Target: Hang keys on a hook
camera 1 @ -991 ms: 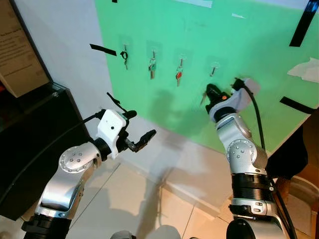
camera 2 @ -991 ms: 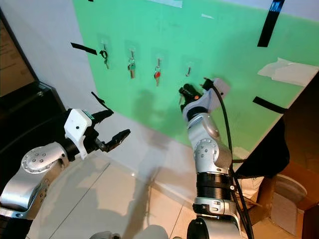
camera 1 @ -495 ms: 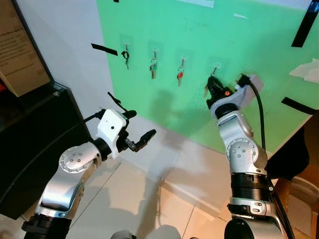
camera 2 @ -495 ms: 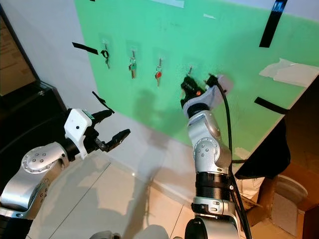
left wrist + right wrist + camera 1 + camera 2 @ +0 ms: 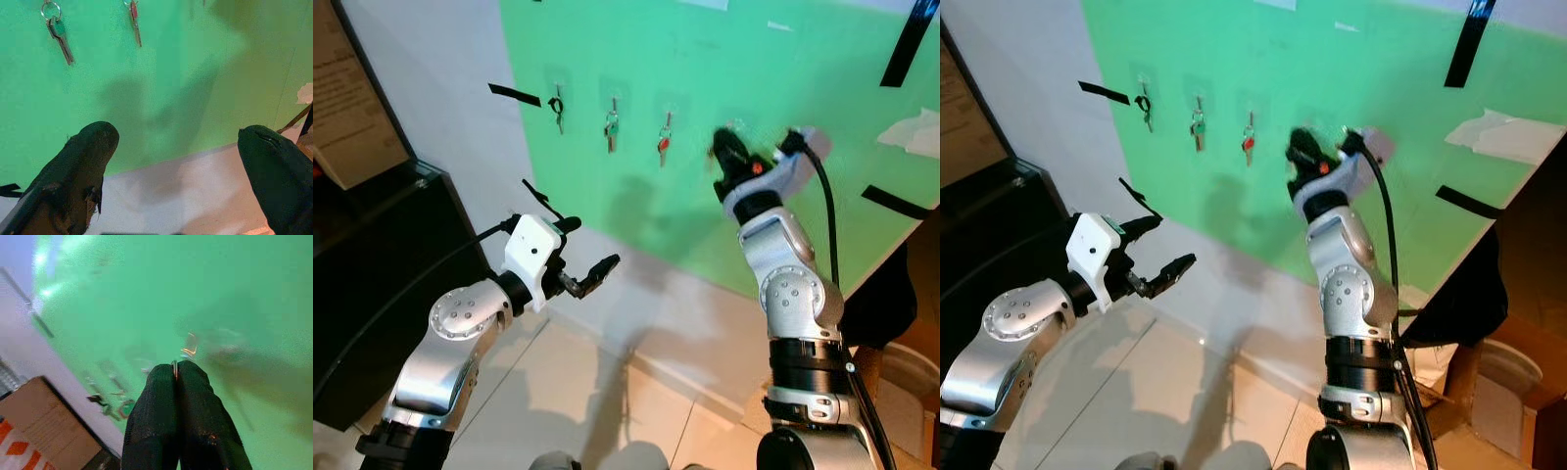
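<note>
Reaching up the green wall panel [image 5: 724, 235], the robot's right gripper [image 5: 722, 155] hovered by the fourth hook, just past the three key sets already hanging in a row: a dark one [image 5: 558, 106], a green-tagged one [image 5: 611, 127] and a red-tagged one [image 5: 663, 143]. Its black fingers [image 5: 164, 396] were pressed together on a thin sliver of metal, probably the key ring [image 5: 174, 368], though blur hid the keys themselves. Light, stiff and slippery, such a ring seemed best pinched at its rim. The left gripper [image 5: 576, 257] waited lower, fingers spread.
</note>
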Controlling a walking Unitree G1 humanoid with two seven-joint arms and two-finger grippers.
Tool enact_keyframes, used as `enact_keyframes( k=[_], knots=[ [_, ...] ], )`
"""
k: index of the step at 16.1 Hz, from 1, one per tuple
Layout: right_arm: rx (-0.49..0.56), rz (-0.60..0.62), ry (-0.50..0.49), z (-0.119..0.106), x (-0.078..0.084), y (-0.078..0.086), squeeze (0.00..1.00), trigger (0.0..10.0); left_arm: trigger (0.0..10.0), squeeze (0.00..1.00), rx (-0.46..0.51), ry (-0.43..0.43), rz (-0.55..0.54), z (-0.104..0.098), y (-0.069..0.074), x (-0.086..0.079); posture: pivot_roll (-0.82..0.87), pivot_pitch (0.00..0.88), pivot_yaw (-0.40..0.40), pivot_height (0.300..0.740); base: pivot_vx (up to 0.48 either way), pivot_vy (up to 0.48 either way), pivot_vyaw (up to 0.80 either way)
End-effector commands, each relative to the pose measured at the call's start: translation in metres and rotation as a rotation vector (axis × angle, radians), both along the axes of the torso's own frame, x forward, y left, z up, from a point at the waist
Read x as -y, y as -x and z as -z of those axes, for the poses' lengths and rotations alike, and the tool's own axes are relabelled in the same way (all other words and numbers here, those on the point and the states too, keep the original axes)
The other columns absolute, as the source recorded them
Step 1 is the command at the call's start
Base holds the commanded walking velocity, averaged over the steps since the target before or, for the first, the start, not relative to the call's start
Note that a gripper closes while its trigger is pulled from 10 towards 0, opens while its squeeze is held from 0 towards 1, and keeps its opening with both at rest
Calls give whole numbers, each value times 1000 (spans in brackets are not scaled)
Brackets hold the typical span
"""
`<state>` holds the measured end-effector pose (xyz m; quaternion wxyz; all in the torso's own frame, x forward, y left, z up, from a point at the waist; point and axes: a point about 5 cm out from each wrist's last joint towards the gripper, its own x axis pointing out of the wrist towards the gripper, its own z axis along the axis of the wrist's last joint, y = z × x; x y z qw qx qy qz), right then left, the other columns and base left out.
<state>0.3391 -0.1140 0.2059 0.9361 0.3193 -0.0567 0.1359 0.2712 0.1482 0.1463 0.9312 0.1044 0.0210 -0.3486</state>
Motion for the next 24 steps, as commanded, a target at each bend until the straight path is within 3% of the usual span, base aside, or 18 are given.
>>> enact_keyframes(
  k=[1, 3, 8, 11, 14, 18, 22, 24],
  knots=[
    [-11, -41, 45, -2, -5, 0, 0, 10000, 10000, 0, 17, -10, 14, -4, -1, 2, 63, 0, -22, 740, 0, 0, 0],
    [-32, -35, 135, 5, -5, -1, 0, 10000, 10000, 0, 18, -10, 14, -4, -2, 3, 63, 0, -22, 740, 0, 0, 0],
    [-5, -59, 146, 1, -9, 1, 0, 10000, 10000, 0, 21, -11, 17, -5, -2, 3, 64, 0, -24, 740, 0, 0, 0],
    [43, 39, 82, -10, 1, -3, 0, 10000, 10000, 0, 24, -12, 18, -5, -2, 3, 64, 0, -24, 740, 0, 0, 0],
    [18, 114, 60, -7, 12, -8, 0, 10000, 10000, 0, 25, -13, 18, -4, -2, 3, 69, 0, -27, 740, 0, 0, 0],
    [-74, 122, 114, 12, 10, -12, 0, 10000, 10000, 0, 26, -17, 20, -5, -3, 2, 71, 0, -27, 740, 0, 0, 0],
    [-67, 97, 95, 13, 5, -12, 0, 10000, 10000, 0, 27, -17, 16, -5, -3, 1, 74, 0, -27, 740, 0, 0, 0],
    [-81, 145, 92, 14, 12, -13, 0, 10000, 10000, 0, 28, -19, 16, -6, -4, 1, 76, 0, -27, 740, 0, 0, 0]
  ],
)
